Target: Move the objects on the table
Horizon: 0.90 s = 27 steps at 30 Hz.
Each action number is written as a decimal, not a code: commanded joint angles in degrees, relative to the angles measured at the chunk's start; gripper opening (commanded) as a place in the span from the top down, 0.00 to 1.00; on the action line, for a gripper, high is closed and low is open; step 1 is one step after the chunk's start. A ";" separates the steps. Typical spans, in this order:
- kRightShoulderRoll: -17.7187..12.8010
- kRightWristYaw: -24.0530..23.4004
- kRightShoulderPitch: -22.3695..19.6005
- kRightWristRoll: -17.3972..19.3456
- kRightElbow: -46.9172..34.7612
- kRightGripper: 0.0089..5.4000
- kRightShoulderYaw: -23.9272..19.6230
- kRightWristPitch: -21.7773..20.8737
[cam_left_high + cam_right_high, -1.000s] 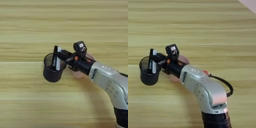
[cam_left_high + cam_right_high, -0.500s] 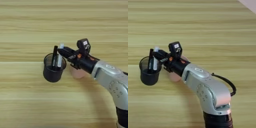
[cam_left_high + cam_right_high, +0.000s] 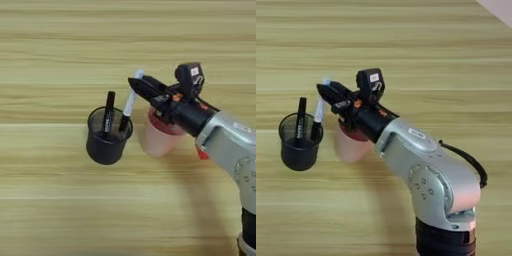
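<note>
Standing dark end down in the mesh cup (image 3: 106,145) on the desk (image 3: 50,50), the white marker (image 3: 129,102) leaned its top up and right toward the gripper (image 3: 137,86). The black marker (image 3: 108,113) stood almost upright beside it. The gripper's fingers lay close together, holding the white marker's top end, above the pink cup (image 3: 159,137). A bit of red (image 3: 202,154) showed under the forearm.

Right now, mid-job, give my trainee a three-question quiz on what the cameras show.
1. True or false: the black marker stands in the black mesh cup.
2. Which cup sits directly under the hand? A) pink cup B) mesh cup
3. Fill in: the white marker rests with its ____ end down in the mesh cup.

Key: 1 true; 2 A; 3 dark.
</note>
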 commanded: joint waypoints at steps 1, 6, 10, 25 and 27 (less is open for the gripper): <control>-1.43 -1.08 -4.82 2.35 -2.29 0.86 -4.01 -3.28; -3.37 -2.05 -6.31 5.03 -1.80 0.86 -8.46 -3.61; -5.02 -2.32 -6.69 6.85 -1.28 0.86 -11.67 -4.06; -9.50 -3.13 -4.67 8.76 0.97 0.86 -17.02 -4.42; -9.82 -3.25 -4.20 8.09 1.57 0.86 -16.64 -4.29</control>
